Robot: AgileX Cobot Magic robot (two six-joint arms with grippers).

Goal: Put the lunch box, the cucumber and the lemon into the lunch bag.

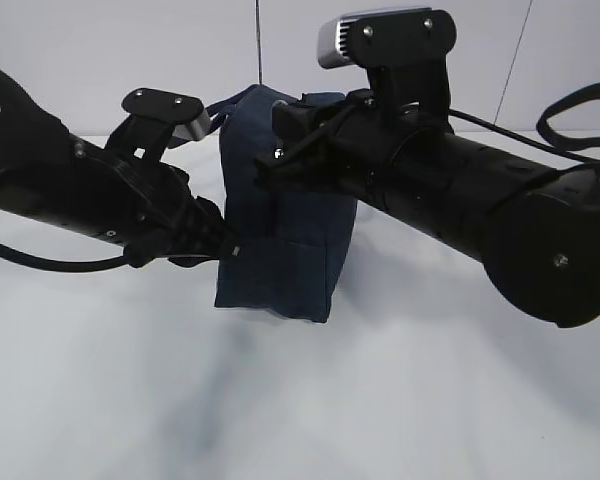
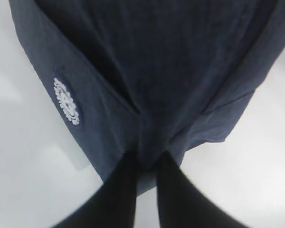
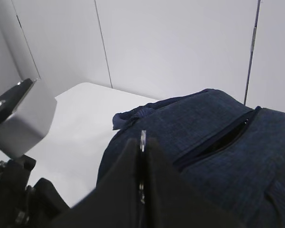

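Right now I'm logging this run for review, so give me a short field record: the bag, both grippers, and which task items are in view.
bag: dark navy fabric lunch bag, standing upright on the white table
bag top: zipper partly open in a narrow slit
left gripper: fingers pinching a fold of the bag's side fabric
right gripper: shut on a small metal zipper pull above the bag's top
lunch box, cucumber, lemon: none visible in any view

A white table [image 1: 430,400] bears the lunch bag [image 1: 280,260].
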